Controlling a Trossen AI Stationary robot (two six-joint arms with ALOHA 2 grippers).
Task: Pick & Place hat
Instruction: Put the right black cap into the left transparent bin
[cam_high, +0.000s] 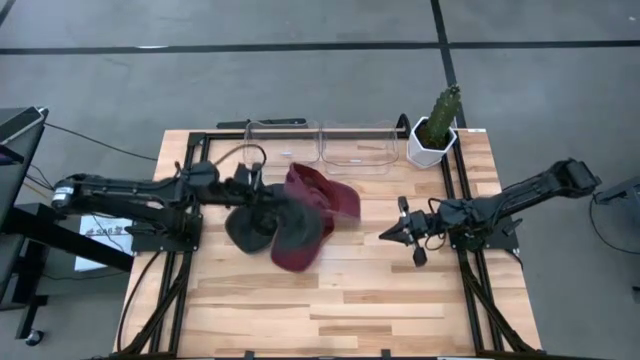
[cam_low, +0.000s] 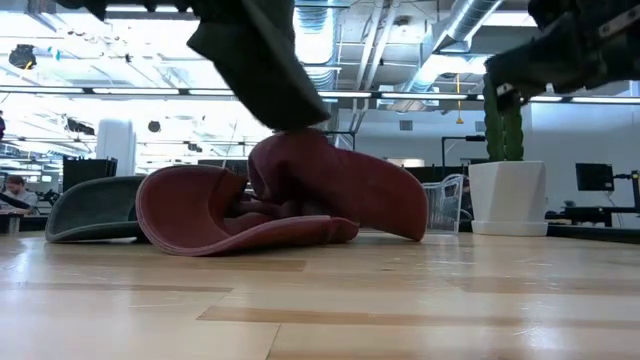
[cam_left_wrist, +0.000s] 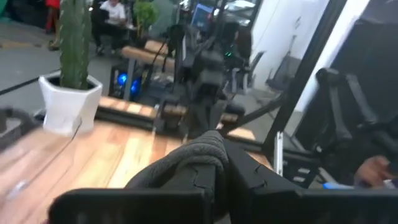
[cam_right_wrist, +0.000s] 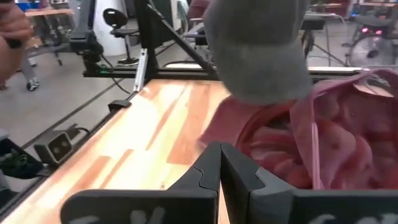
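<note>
The left gripper (cam_high: 248, 187) hung over the table's (cam_high: 400, 300) middle with its jaws nearly closed on a dark grey hat (cam_high: 250, 222), lifted clear of the wood with only a small pinch of fabric showing in the jaws, so I judged it could slip free or drag the red hats just beside it. The right gripper (cam_high: 390, 233) waited well to the right, jaws shut and empty. I counted one grey hat held, two red hats (cam_high: 310, 215) heaped together, two clear bins (cam_high: 355, 145) and one cactus (cam_high: 437, 125).
</note>
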